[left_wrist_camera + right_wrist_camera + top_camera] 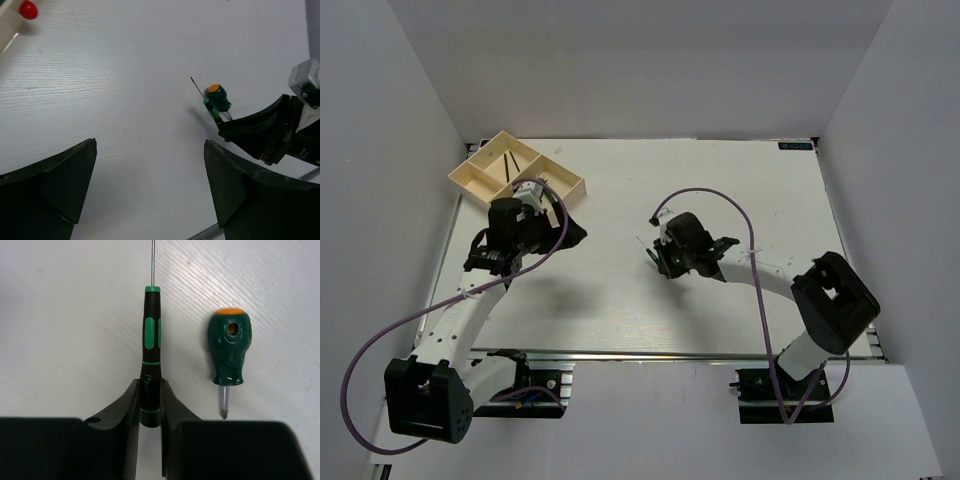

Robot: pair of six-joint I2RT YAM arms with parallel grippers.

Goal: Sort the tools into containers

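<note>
My right gripper (pixel 150 385) is shut on the rear end of a thin green-and-black screwdriver (pixel 151 340), whose shaft points away over the table. A stubby green screwdriver with an orange cap (pixel 230 347) lies just to its right, apart from it. Both screwdrivers show in the left wrist view, the stubby one (pixel 218 97) beside the thin one (pixel 211 109), at the right gripper (pixel 260 131). My left gripper (pixel 150 145) is open and empty above bare table. In the top view it (pixel 572 236) sits just in front of the cream tray (pixel 470 180), which holds thin dark tools (pixel 510 162).
A small red knob (pixel 28 9) sits by the tray's edge (pixel 6 37) at the far left of the left wrist view. White walls enclose the table on three sides. The right gripper (pixel 658 258) is near the table's middle in the top view.
</note>
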